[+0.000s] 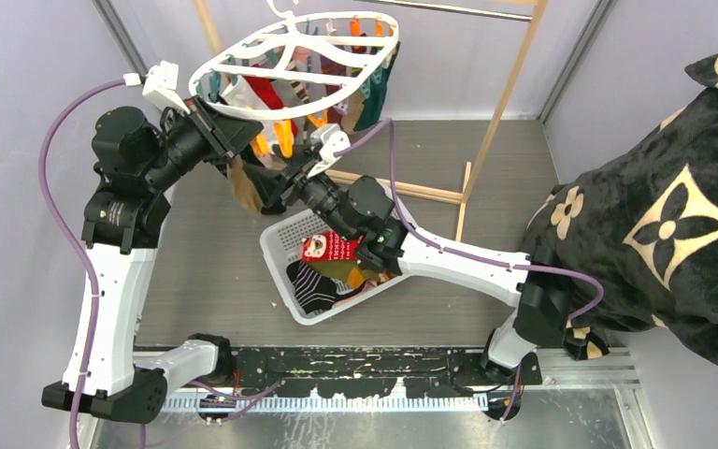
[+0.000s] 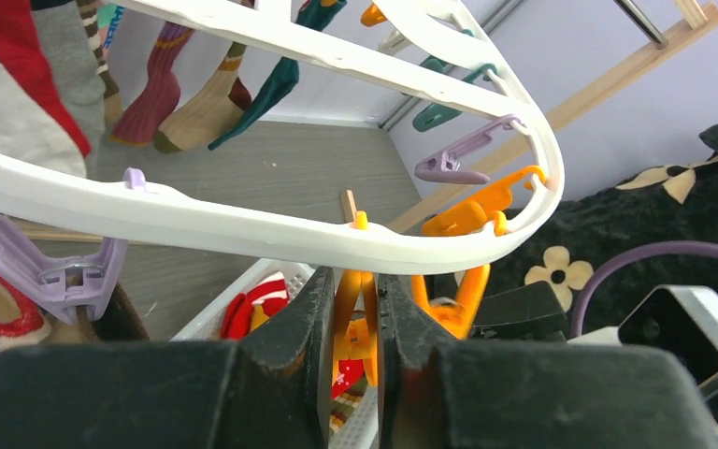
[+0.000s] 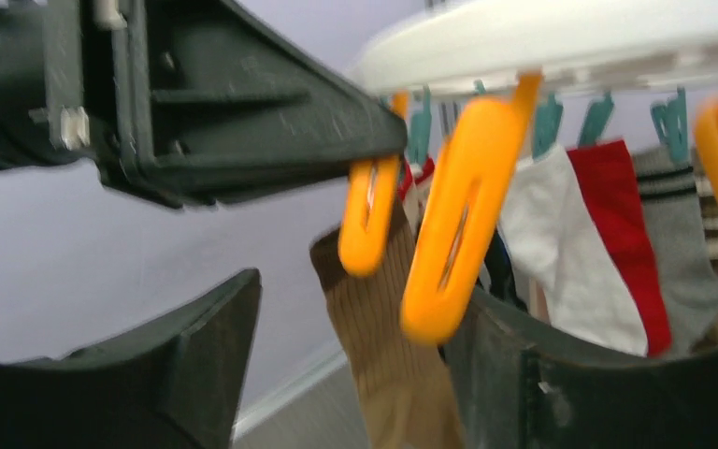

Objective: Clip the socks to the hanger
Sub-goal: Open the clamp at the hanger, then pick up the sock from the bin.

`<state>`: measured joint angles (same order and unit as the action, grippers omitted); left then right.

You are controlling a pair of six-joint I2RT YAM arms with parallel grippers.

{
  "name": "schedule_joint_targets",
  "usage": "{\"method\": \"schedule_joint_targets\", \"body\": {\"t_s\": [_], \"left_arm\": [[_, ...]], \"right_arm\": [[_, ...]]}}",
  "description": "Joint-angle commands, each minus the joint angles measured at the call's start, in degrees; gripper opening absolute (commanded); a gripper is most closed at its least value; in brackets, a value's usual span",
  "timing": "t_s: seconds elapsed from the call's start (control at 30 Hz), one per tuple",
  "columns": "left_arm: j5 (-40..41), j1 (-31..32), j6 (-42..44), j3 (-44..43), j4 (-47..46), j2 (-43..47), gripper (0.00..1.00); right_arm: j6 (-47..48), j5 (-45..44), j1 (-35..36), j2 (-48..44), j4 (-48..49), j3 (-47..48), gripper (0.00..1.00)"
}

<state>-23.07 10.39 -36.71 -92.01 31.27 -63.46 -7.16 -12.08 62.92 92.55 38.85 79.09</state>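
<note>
Left gripper pinching orange peg under hanger

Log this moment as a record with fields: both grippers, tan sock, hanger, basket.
left gripper: shut on an orange peg under the hanger rim
right gripper: open, a tan sock between its fingers
tan sock: top at that peg; clipped or not, cannot tell
hanger: hung socks on other pegs
basket: loose socks inside
</note>
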Motion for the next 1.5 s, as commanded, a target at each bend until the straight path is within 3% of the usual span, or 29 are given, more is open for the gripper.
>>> {"method": "schedule_joint_targets", "body": {"t_s": [0.0,0.03,0.07,0.27,0.43,0.57,0.87,1.1,1.47], "left_arm": [[2.0,0.0,2.0,-1.5,-0.7,1.8,0.08],[2.1,0.0,2.1,-1.6,-0.3,2.0,0.08],[2.1,0.0,2.4,-1.9,0.1,2.0,0.08],[2.6,0.0,4.1,-2.3,2.3,2.5,0.07],[3.8,0.0,5.3,-3.2,3.6,2.7,0.07],[3.7,0.0,5.5,-3.8,4.7,2.3,0.07],[3.6,0.0,5.2,-3.6,5.3,2.5,0.06],[3.4,0.0,5.1,-3.7,5.6,2.4,0.06],[3.6,0.0,5.2,-3.8,5.4,2.3,0.06]], "right_arm": [[1.5,-6.2,0.3,-8.1,-1.0,-5.0,0.83],[1.2,-7.6,0.2,-10.0,-2.1,-6.9,0.94],[0.8,-9.1,0.1,-12.0,-3.7,-8.8,0.99],[-2.2,-12.9,-0.2,-23.0,-23.2,-16.3,1.0],[3.2,-5.9,-0.2,-26.3,-41.7,-17.7,0.97],[8.7,-1.3,-0.2,-25.4,-51.0,-18.4,0.94],[19.9,5.2,-0.1,-9.2,-53.6,-11.6,0.78],[26.1,7.0,-0.1,3.5,-54.3,-2.1,0.71],[28.0,6.8,0.2,10.9,-53.9,0.8,0.63]]}}
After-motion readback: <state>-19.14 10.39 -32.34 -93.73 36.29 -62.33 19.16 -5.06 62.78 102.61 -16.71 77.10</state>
